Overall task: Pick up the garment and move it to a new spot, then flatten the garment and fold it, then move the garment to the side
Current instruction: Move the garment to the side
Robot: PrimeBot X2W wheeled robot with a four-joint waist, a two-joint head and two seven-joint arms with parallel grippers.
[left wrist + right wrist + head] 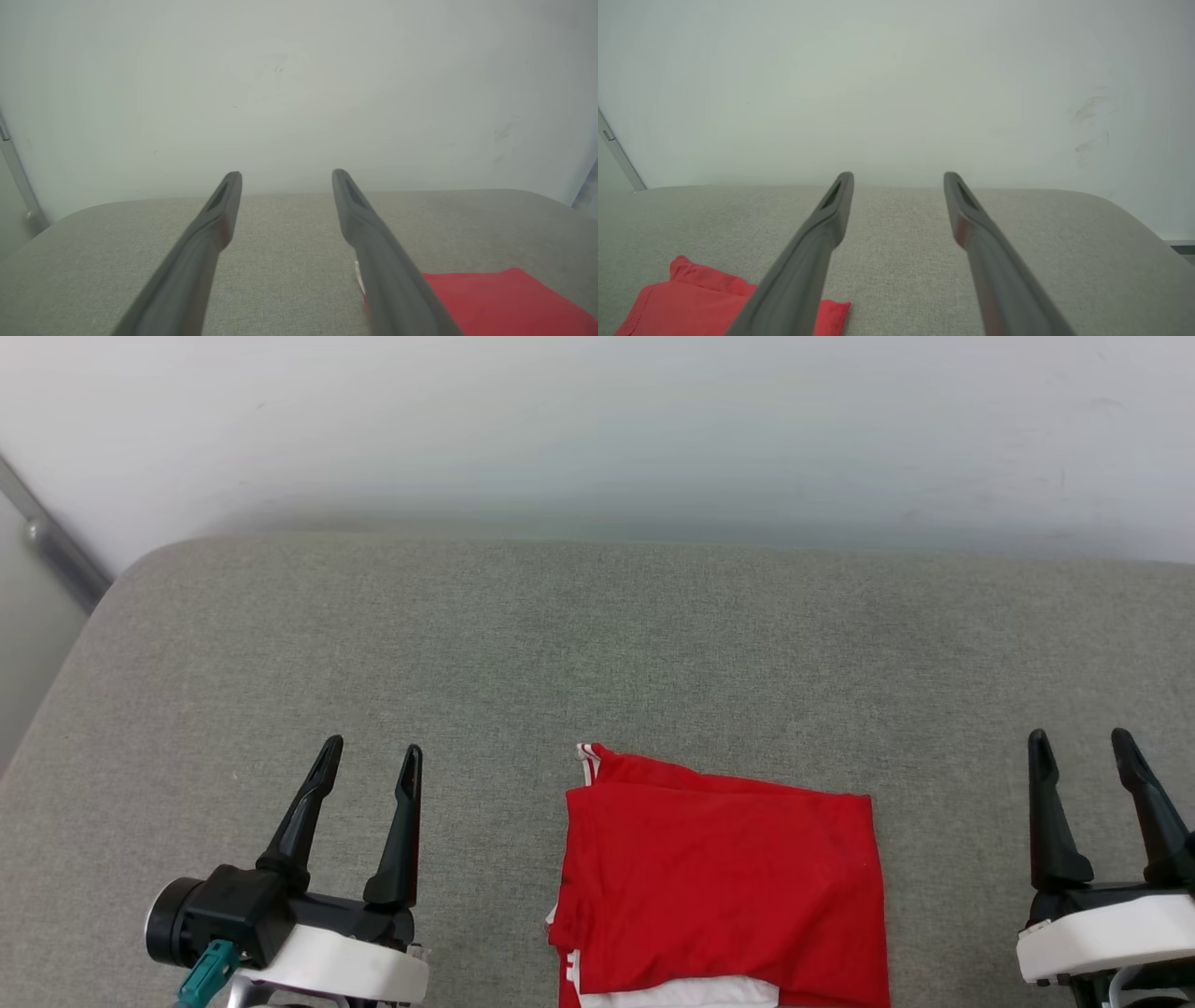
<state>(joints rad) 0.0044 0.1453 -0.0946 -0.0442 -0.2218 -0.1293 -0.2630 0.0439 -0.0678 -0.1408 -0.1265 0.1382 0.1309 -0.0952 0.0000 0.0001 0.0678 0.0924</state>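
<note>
The garment (pixel 724 882) lies folded into a red rectangle at the near middle of the grey cushion, with white trim showing at its top left corner and a white strip along its bottom edge; its lettering is hidden. My left gripper (pixel 372 758) stands open to the left of it, apart from the cloth. My right gripper (pixel 1083 747) stands open to the right, also clear of it. The left wrist view has the garment (pixel 495 298) at lower right beside the open fingers. In the right wrist view the garment (pixel 691 303) sits at lower left.
The grey fabric surface (pixel 597 644) stretches wide behind and beside the garment, ending at a pale wall (pixel 597 420). Its left corner is rounded, with a metal rail (pixel 56 546) beyond it.
</note>
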